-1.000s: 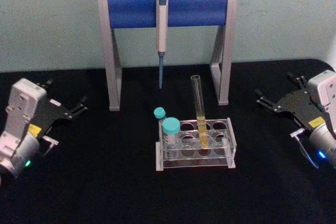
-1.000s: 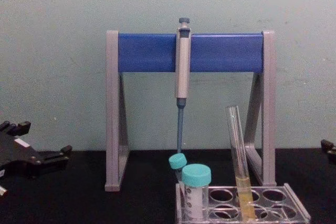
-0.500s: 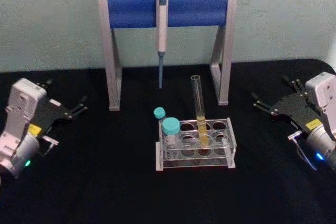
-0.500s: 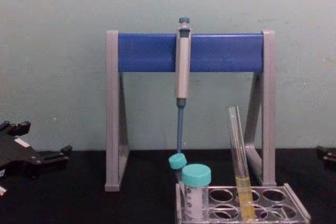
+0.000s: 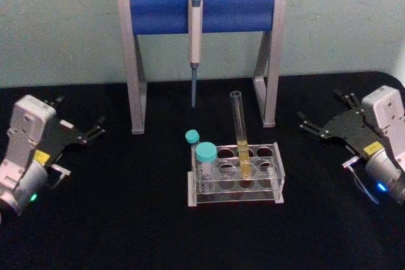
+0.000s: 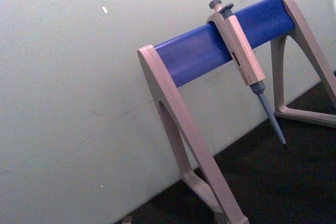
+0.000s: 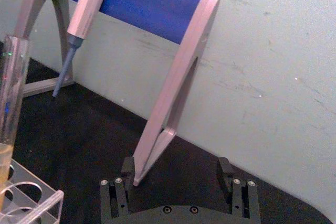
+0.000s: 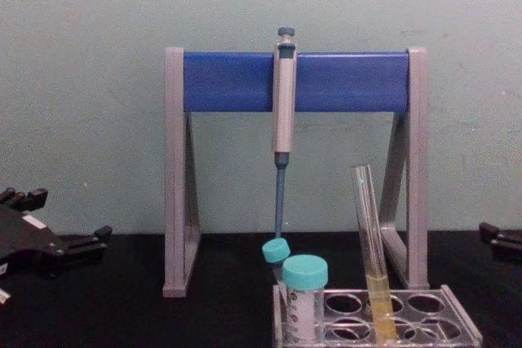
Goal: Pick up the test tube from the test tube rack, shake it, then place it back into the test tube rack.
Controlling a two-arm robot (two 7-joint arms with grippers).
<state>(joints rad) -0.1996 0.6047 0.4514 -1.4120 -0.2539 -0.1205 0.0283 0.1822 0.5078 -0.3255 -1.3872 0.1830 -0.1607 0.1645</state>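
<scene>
My right gripper (image 5: pixel 321 113), jaws spread wide, hangs at three o'clock of the test tube (image 5: pixel 240 132), which stands near-upright in the test tube rack (image 5: pixel 279 178) mid-tabletop (image 5: pixel 145 232). My left gripper (image 5: pixel 81 110), jaws equally wide, sits farther off at nine o'clock.

Pale green wall (image 5: pixel 63 23) behind; black tabletop (image 5: pixel 126 219) below.

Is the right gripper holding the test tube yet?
No, the test tube stands in the rack, apart from the open right gripper.
</scene>
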